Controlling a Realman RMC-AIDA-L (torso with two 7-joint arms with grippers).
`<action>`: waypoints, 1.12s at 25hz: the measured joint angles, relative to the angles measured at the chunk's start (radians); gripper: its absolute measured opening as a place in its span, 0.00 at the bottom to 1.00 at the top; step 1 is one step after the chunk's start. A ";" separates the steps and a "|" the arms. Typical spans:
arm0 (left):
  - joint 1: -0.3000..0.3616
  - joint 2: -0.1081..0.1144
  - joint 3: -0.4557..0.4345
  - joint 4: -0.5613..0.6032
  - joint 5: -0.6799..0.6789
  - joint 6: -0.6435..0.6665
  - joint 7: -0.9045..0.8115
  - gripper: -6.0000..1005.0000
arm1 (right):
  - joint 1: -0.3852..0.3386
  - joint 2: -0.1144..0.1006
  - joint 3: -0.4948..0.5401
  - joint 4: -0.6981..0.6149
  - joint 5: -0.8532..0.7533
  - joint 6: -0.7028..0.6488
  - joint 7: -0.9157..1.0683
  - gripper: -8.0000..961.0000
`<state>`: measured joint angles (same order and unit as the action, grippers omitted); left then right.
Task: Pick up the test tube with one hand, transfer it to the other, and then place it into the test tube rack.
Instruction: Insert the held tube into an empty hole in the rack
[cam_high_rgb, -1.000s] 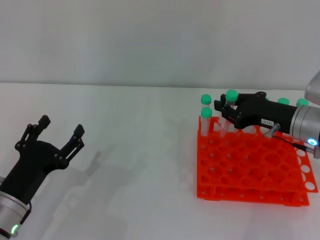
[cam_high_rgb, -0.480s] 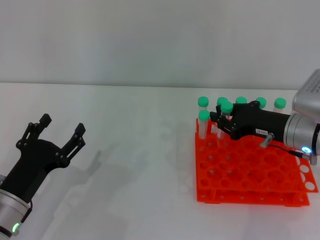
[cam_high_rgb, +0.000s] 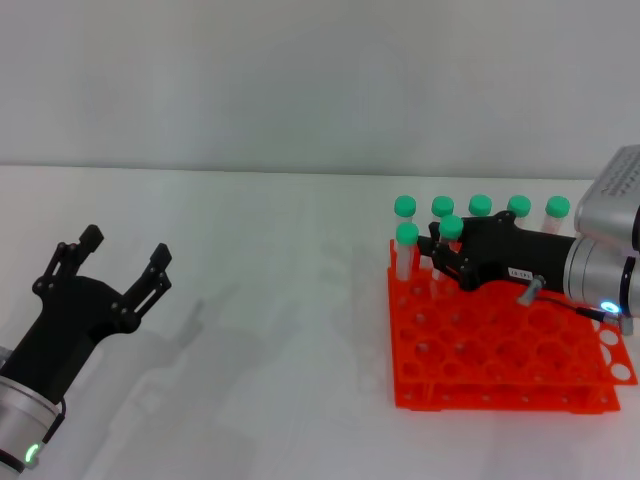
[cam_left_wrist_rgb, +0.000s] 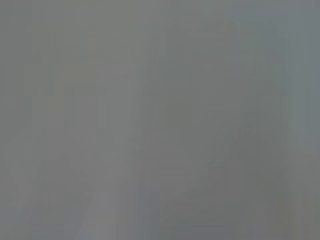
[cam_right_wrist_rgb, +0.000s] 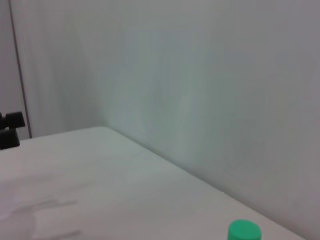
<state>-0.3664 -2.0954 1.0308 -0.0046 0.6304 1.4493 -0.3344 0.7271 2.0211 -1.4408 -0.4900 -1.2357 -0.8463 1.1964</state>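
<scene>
White worktop (cam_high_rgb: 260, 300), matt and unmarked, backed by a plain pale grey wall. Test tube rack (cam_high_rgb: 500, 350): orange-red, two tiers, grid of round holes, standing on the robot's right side of the worktop. Test tube (cam_high_rgb: 449, 240): clear, green cap, upright over the rack's far left area, its lower end hidden among the fingers and rack, so whether it sits in a hole cannot be told. Right gripper (cam_high_rgb: 447, 256): black, on a silver arm with a bluish light, reaching in from the right over the rack's rear rows, fingers clamped around the tube just below its cap. A small white label on the gripper body carries print too small to read. Other green-capped tubes (cam_high_rgb: 480, 207): upright along the rack's far row, one more at the left end just in front of that row. Left gripper (cam_high_rgb: 125, 265): black, green light on its arm, fingers spread apart and holding nothing, well apart from the rack at the worktop's left. Left wrist view shows only flat grey.
</scene>
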 joint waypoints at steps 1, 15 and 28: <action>0.000 0.000 0.000 0.000 0.000 0.001 0.000 0.88 | 0.000 -0.001 -0.008 0.000 0.000 0.003 0.000 0.30; -0.009 -0.002 0.000 -0.002 0.003 0.003 0.000 0.88 | -0.004 -0.002 -0.038 -0.012 0.005 0.028 0.007 0.44; -0.002 -0.002 -0.004 -0.002 -0.004 0.002 0.000 0.88 | -0.085 -0.015 0.002 -0.088 0.010 -0.094 0.021 0.89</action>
<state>-0.3679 -2.0970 1.0269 -0.0061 0.6264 1.4508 -0.3344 0.6424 2.0065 -1.4387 -0.5775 -1.2261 -0.9406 1.2175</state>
